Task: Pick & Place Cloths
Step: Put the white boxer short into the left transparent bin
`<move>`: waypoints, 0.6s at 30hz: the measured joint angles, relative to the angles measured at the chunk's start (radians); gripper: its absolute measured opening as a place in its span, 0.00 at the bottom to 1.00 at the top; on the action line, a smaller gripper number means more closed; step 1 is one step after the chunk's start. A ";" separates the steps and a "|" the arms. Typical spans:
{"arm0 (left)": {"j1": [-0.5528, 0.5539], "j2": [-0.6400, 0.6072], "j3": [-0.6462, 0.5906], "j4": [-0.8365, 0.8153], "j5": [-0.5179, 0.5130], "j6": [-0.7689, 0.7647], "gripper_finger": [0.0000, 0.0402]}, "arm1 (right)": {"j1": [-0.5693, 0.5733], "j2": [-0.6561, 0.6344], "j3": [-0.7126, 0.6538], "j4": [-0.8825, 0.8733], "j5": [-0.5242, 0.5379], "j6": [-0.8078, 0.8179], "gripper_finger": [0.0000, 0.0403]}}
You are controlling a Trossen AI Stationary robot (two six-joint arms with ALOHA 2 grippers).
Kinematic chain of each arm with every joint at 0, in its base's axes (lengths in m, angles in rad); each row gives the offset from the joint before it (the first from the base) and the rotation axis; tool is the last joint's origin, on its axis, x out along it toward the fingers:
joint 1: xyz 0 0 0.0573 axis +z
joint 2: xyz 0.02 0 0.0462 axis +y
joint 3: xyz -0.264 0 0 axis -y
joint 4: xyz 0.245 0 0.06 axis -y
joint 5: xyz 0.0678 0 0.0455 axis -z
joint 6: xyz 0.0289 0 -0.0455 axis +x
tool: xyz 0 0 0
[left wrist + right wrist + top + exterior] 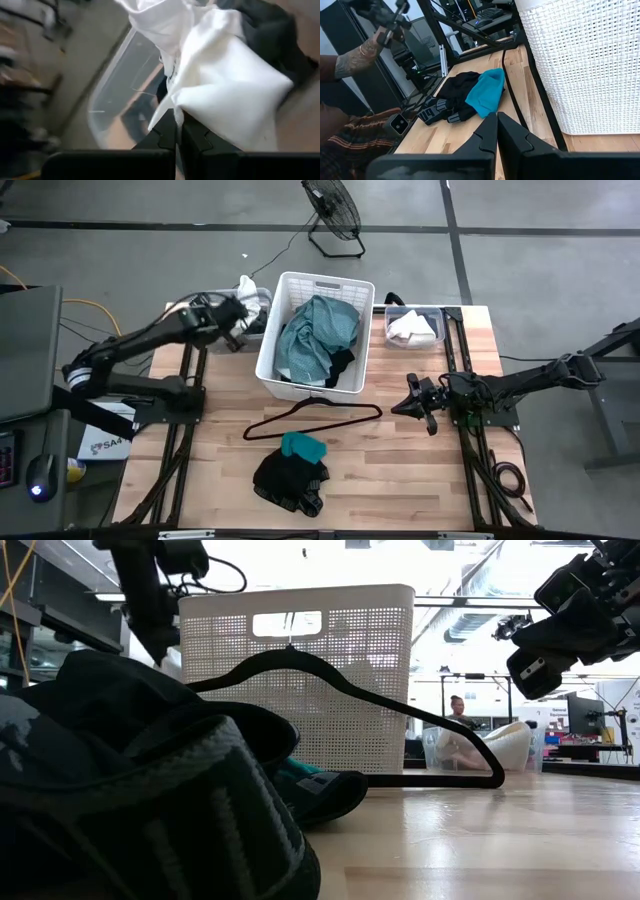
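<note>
High view showed my left gripper (243,315) over the clear bin (256,330) at the far left of the wooden surface (420,470), just beside the white basket (318,333). My left fingers (167,135) were clenched on a white cloth (220,90), which hung bunched above the bin's clear wall, with dark fabric (280,35) behind it.

My right gripper (417,397) hovered above the surface to the right of the basket, near the black wire hanger (315,418). My right fingers (487,135) were pressed together with nothing between them.

The white basket held a large teal-green cloth (318,335) with a black piece (343,368) at its near right corner. A second clear bin (415,327) at the far right held another white cloth (410,328). The hanger stood on the surface, leaning against the front of the basket. Nearer the front edge, a small bright teal cloth (303,446) rested on the far side of a black bundle (288,480) with grey-striped trim.

From the low camera, that black bundle (150,790) filled the foreground, the hanger (340,690) showed in front of the basket (300,670), and a person (458,712) sat far off in the room. My right wrist camera caught a person's sleeve and hand (355,60) at the edge of the surface.
</note>
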 joint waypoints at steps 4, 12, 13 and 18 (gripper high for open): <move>0.135 0.010 0.000 0.090 0.141 0.002 0.00 | 0.000 0.000 0.000 0.000 0.000 0.000 0.01; 0.291 0.104 0.000 0.192 0.318 -0.039 0.00 | 0.000 0.000 0.000 0.000 0.000 0.000 0.01; 0.294 0.121 0.000 0.199 0.323 -0.052 0.00 | 0.000 0.000 0.000 0.000 0.000 0.000 0.01; 0.313 0.204 0.001 0.228 0.347 -0.114 0.00 | 0.000 0.000 0.000 0.000 0.000 0.000 0.01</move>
